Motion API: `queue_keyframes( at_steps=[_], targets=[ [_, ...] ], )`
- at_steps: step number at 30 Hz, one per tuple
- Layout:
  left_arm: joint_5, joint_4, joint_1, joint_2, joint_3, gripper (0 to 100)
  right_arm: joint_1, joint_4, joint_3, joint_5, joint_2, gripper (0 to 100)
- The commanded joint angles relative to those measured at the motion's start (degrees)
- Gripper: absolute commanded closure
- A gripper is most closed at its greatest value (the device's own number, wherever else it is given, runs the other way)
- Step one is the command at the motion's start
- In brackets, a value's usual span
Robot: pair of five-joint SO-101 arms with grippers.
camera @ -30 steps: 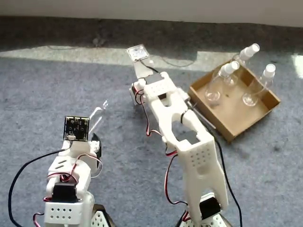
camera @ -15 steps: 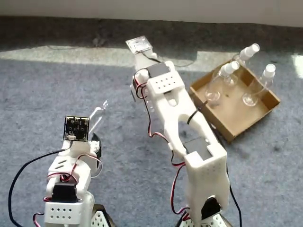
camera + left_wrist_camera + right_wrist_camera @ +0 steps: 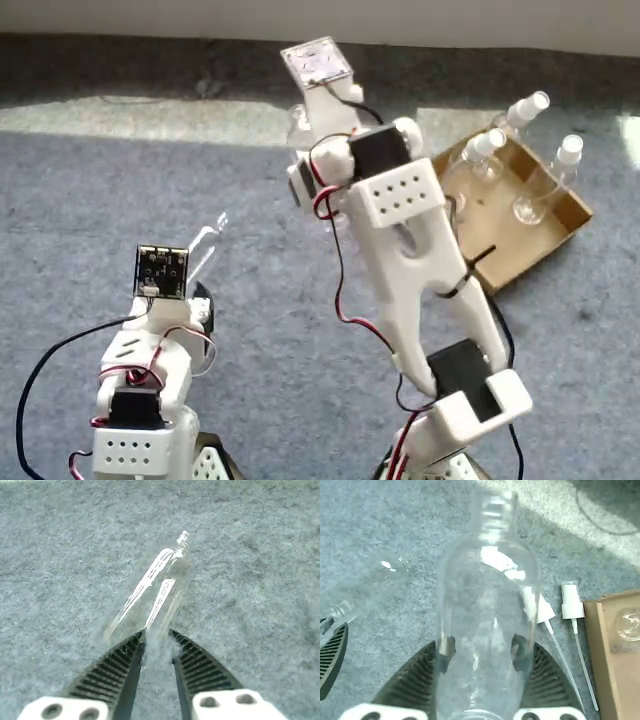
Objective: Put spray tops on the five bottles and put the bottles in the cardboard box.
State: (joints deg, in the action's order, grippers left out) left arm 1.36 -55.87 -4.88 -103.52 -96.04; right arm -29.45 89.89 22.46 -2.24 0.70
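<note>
In the right gripper (image 3: 482,650), a bare bottle (image 3: 487,580), pinched from both sides at its fat middle. Neck open, no top on, pointing away from the wrist. Seems to be up off the grey carpet (image 3: 100,200), near the cardboard box (image 3: 540,250).

In the left gripper (image 3: 157,636), a second bottle (image 3: 155,587), nipped only at its bottom end between the two finger tips. Sticks straight out past the fingers, open neck far from them. Also without a top. Hard to tell whether resting on the carpet or just above it.

Clear and thin, so most likely plastic, empty and very light. Probably bends in when squeezed hard, so better held gently. Smooth and shiny too, so may slip or spin in a loose hold. Best taken around the wide round body, low enough to leave the neck free for a top. Safer in the right grip than in the left one: pinched at the very end, likely to wobble when pushed on.

On the carpet, two spray tops (image 3: 571,602) with long thin tubes, side by side, right next to the box wall and a little way off from the bare bottle. Small and light, with bendy tubes; easiest picked up by the white head.

Inside the box, three capped bottles (image 3: 480,160), standing and leaning a bit.
</note>
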Motion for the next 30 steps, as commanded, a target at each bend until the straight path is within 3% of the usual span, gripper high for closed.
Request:
queue_keyframes(
  at_steps=[1, 9, 14, 20, 25, 30],
  targets=[
    [-0.5, 0.2, 1.1, -0.7, -1.0, 95, 0.0, 4.4, 2.0, -0.6, -8.6, 93.8],
    [-0.5, 0.1, 1.1, -0.7, -1.0, 95, 0.0, 11.3, 1.6, -0.6, -18.4, 93.8],
    [-0.5, 0.0, 1.2, -0.7, -1.0, 95, 0.0, 9.2, -11.9, -0.7, -22.5, 93.8],
    [-0.5, -1.2, 0.7, -0.4, -1.1, 95, 0.3, -0.6, -32.0, -2.1, -32.6, 93.8],
    [-0.5, -9.8, 0.8, -0.7, -1.1, 95, 0.3, -13.1, -51.0, -11.9, -43.6, 93.8],
    [-0.5, -15.6, 0.7, -0.7, -1.1, 95, 0.2, -30.0, -72.7, -12.4, -55.2, 93.8]
  ],
)
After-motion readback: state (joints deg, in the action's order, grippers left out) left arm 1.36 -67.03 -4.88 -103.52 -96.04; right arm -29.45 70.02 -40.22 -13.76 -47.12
